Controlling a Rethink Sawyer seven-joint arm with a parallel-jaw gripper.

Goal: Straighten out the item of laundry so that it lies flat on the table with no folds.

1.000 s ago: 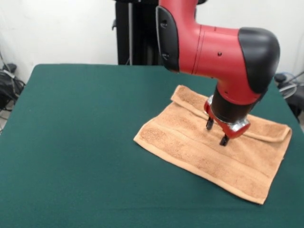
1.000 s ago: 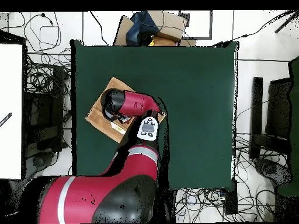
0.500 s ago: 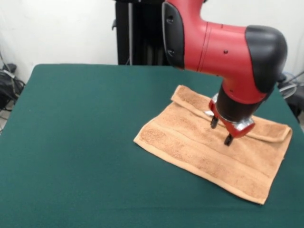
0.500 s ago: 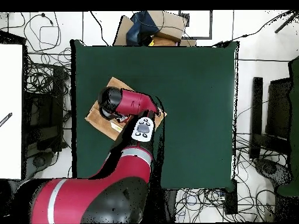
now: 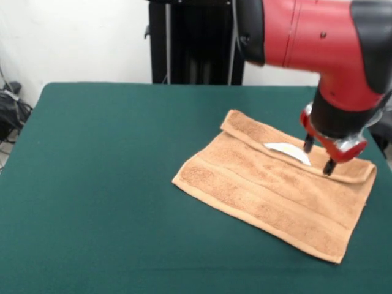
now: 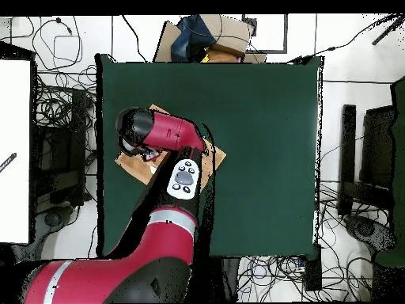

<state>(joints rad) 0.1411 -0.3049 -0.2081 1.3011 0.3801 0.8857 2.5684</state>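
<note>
The item of laundry (image 5: 263, 190), an orange-brown towel, lies on the green table (image 5: 110, 184) right of centre. Its far edge is folded over into a narrow flap (image 5: 257, 131) running along the whole back side. A small white label (image 5: 288, 152) shows on that flap. My gripper (image 5: 318, 156) hangs open over the right part of the flap, with its fingertips (image 5: 329, 166) well above the cloth and nothing between them. In the overhead view the arm (image 6: 154, 131) covers most of the towel (image 6: 133, 164) and hides the gripper.
The towel's right corner lies close to the table's right edge in the front view. A black column (image 5: 184, 43) stands behind the table. In the overhead view, cables and a cardboard box (image 6: 213, 36) surround the table (image 6: 261, 142).
My gripper has moved to the right in the front view, from over the towel's middle to the right part of the folded flap. The white label now shows. The towel has not moved.
</note>
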